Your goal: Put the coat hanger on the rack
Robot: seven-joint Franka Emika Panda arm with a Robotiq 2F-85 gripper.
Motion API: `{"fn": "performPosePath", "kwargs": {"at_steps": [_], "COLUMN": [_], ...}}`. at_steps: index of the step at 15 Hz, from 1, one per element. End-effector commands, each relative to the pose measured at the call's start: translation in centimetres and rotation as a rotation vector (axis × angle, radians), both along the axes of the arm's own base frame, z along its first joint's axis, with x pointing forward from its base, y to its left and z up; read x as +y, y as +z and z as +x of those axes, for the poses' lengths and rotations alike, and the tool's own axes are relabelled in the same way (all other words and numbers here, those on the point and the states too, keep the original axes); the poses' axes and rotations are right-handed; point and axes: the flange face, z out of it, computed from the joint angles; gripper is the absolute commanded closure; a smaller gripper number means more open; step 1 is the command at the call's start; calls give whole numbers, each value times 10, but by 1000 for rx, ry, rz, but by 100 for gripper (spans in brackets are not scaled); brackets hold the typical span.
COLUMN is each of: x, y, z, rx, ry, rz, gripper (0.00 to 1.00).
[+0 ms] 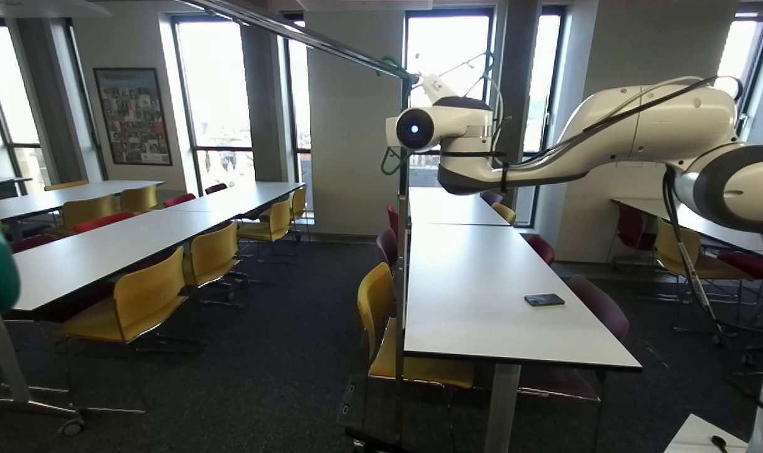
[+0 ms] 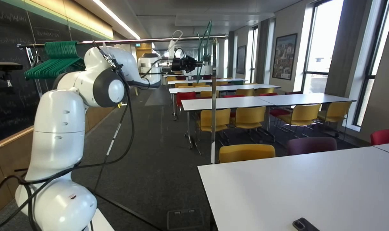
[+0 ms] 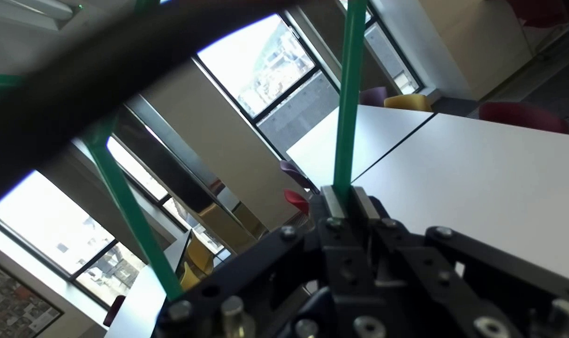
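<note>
the gripper (image 3: 347, 199) pinches one straight side of the hanger (image 3: 350, 103), which runs out past the tips toward the top of the wrist view. farther out, the hanger is close by the rack (image 1: 312, 40), near its end; hooked on or not, i can't tell. grasp and approach look done; letting go is left, perhaps hooking too.

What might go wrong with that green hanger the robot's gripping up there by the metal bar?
The end effector pinches just one thin side of the coat hanger, so it could swivel or slip. No view clearly shows whether it is hooked over the rack, so letting go now might drop it. It also looks close to the upright post, and a careless move could bump it.
</note>
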Motion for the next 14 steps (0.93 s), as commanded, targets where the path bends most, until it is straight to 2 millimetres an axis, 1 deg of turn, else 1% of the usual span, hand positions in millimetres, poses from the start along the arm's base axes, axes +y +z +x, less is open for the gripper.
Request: {"fn": "performPosePath", "kwargs": {"at_steps": [1,3,4,5,6,7,10,12,14], "x": [-5,-7,-7,-6,-4,-2,6,10,8], "y": [-22,-37,-42,-45,-47,-48,-40,-36,-33], "z": [-1,-2,-2,-4,-7,-9,-27,-47,-68], "rx": [18,7,-10,-18,-29,-36,-63,-58,-50], "ry": [-11,-14,-13,-2,9,25,109,184,258], "rz": [69,114,137,166,193,219,369,462,559], "gripper": [98,98,89,64,64,59,35,19,6]}}
